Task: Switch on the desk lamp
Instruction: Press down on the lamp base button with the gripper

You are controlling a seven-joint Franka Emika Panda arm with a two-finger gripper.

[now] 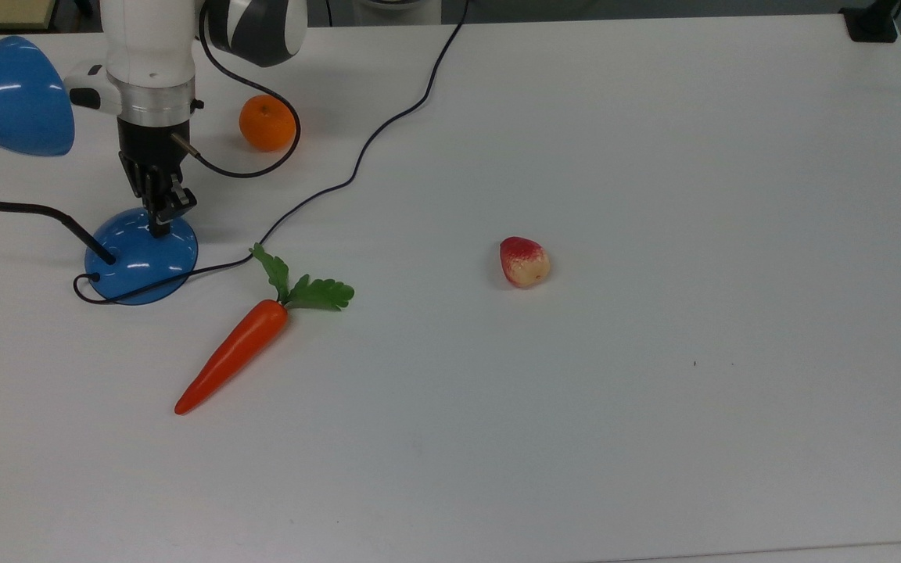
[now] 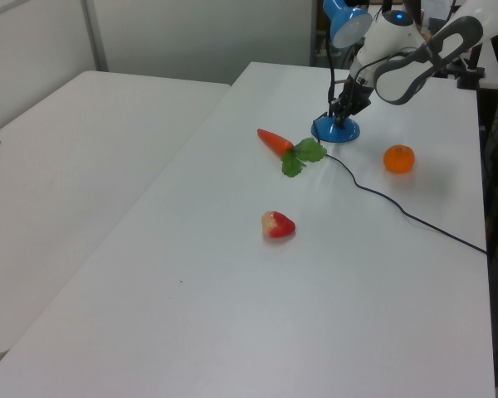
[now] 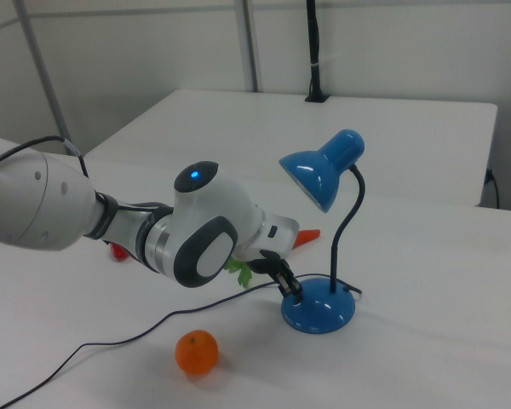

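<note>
The desk lamp (image 1: 141, 254) stands at the left edge of the top view, on the white table (image 1: 576, 391). Its round blue base sits in the middle left of that frame, its black bendy neck curves out past the frame's left edge, and its glossy blue cone shade hangs in the upper left corner. In the right view the lamp (image 3: 319, 311) appears right of centre, base low, shade tilted down toward the frame's left. In the left view it stands near the upper middle (image 2: 336, 130).

The gripper (image 1: 159, 228) points down at a slant from the white arm in the upper left of the top view, its black tips over the upper edge of the lamp base; whether they touch the base I cannot tell. The fingers look drawn close together, with nothing held between them. In the right view the gripper (image 3: 291, 290) reaches the base's left rim.

The lamp's black cord (image 1: 357, 156) runs from the base toward the upper middle of the top view. An orange (image 1: 267, 123) lies just right of the arm in that frame. A toy carrot (image 1: 235, 352) with green leaves lies below and right of the base, its leaves near the cord. A red and cream strawberry (image 1: 525, 262) rests near the frame's centre, well apart from the rest.

No writing or brand marks can be read on anything.
</note>
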